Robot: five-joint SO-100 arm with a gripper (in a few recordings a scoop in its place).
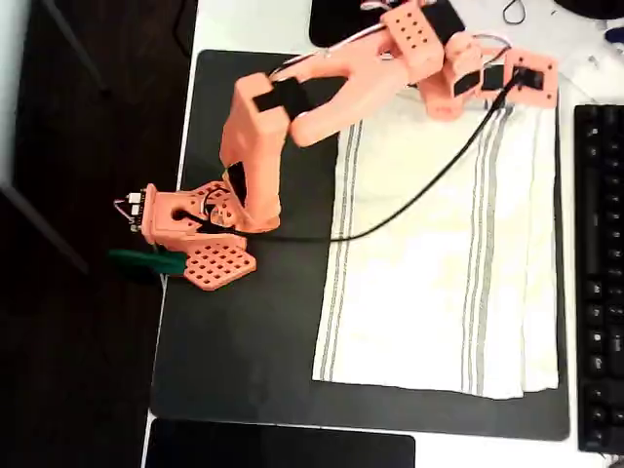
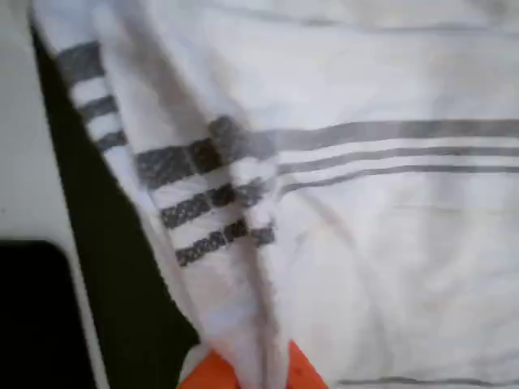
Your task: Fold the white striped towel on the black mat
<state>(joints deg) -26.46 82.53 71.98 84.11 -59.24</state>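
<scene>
The orange arm [image 1: 292, 107] reaches from its base at the left edge of the black mat [image 1: 253, 341] across to the mat's far right corner in the overhead view, where the jaws [image 1: 531, 78] sit at the top right corner of the white striped towel [image 1: 439, 263]. In the wrist view the jaws [image 2: 247, 374] show as 2 orange tips at the bottom edge, with a ridge of the towel [image 2: 340, 243] pinched up between them, so they are narrowed onto the cloth and holding it.

From the jaws, that gathered ridge runs up and to the left across the wrist view, carrying a group of 3 grey stripes that kink where the fold crosses them. To the right of the jaws the cloth lies flatter, the same 3 stripes running straight to the picture's right edge. To the left of the jaws a dark strip of the mat [image 2: 122, 267] shows beside the towel's edge, then the pale tabletop [image 2: 32, 162].

In the overhead view the rest of the towel spreads flat on the mat away from the jaws, with stripe groups near its left and right sides. A black cable [image 1: 409, 200] trails from the wrist across the cloth toward the arm's base. A black keyboard [image 1: 600, 273] lies on the tabletop just right of the mat.
</scene>
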